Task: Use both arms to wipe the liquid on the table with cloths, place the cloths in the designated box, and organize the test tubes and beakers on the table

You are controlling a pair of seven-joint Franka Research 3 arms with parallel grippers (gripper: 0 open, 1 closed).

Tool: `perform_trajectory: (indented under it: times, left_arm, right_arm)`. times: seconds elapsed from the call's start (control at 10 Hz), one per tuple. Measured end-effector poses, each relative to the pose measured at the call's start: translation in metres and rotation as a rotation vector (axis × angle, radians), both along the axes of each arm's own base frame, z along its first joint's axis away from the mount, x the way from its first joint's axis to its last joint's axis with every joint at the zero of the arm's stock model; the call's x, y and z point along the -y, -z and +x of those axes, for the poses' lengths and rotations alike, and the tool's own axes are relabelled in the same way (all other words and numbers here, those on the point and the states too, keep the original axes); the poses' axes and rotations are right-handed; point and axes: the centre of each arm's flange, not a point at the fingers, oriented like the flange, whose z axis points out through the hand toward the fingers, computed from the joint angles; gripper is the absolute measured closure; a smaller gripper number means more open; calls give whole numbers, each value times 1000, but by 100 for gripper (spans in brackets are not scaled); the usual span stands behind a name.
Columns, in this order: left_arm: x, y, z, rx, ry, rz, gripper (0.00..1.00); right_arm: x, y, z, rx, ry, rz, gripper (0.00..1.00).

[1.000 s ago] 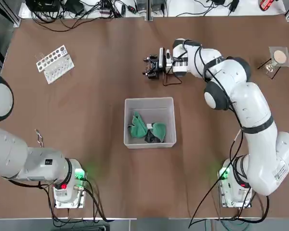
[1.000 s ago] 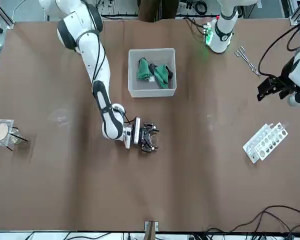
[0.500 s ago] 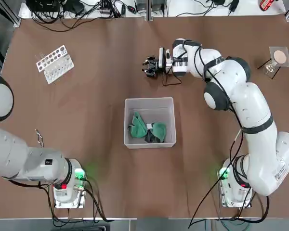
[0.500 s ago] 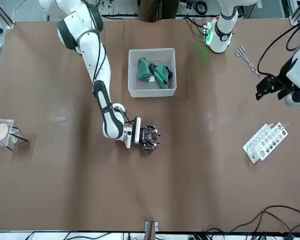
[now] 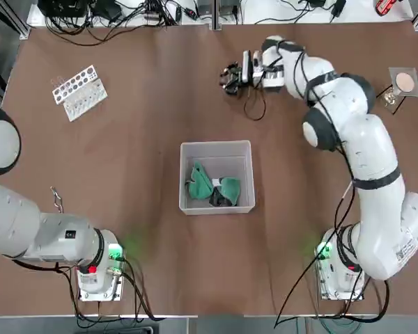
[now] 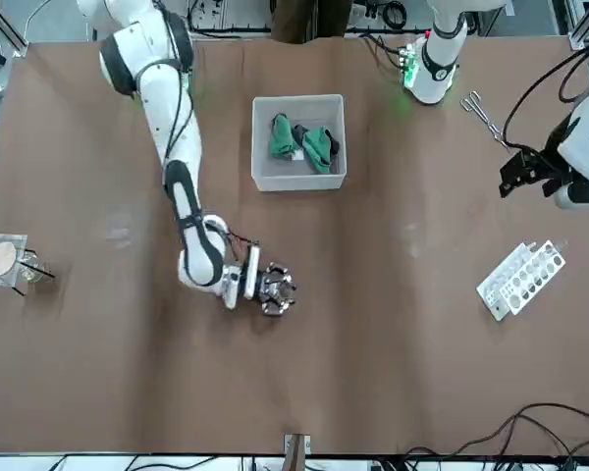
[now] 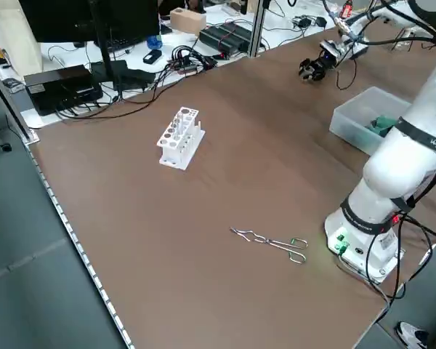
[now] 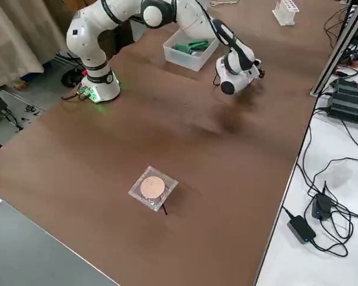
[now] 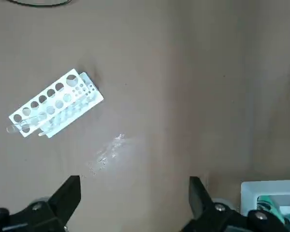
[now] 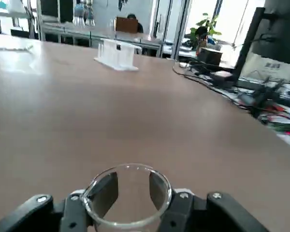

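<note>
Right gripper [image 10: 129, 203]: clamped on clear glass beaker [image 10: 128, 193], above worktop [image 5: 125, 139]. Left gripper [image 9: 135, 203]: wide, holding nothing.

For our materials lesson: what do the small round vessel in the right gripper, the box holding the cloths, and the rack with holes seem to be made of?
The beaker, clamped in the right gripper, looks like clear glass: the table shows through it and its rim glints. The box seems translucent whitish plastic with a matt finish. The rack looks like opaque white moulded plastic, though that is less certain.
</note>
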Motion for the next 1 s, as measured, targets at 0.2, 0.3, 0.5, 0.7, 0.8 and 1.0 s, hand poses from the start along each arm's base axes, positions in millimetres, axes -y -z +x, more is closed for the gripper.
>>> perform_trajectory:
  times: [0.2, 0.3, 0.5, 0.7, 0.8, 1.0]
  left_arm:
    - [-3, -1, 0, 3, 5, 0, 0]
    - [-3, -2, 0, 5, 5, 0, 0]
    - [-2, -4, 0, 9, 6, 0, 0]
    - [-1, -5, 0, 12, 8, -1, 0]
    - [1, -6, 0, 13, 10, -1, 0]
    - [3, -7, 0, 14, 14, -1, 0]
  right_arm:
    - [79, -21, 29, -40, -58, -66, 59]
    - [123, -30, 39, -60, -78, -87, 59]
    - [201, -45, 47, -113, -120, -110, 57]
    - [268, -68, 48, -186, -183, -142, 55]
    - [307, -79, 48, -204, -192, -149, 55]
    - [381, -94, 39, -241, -179, -118, 55]
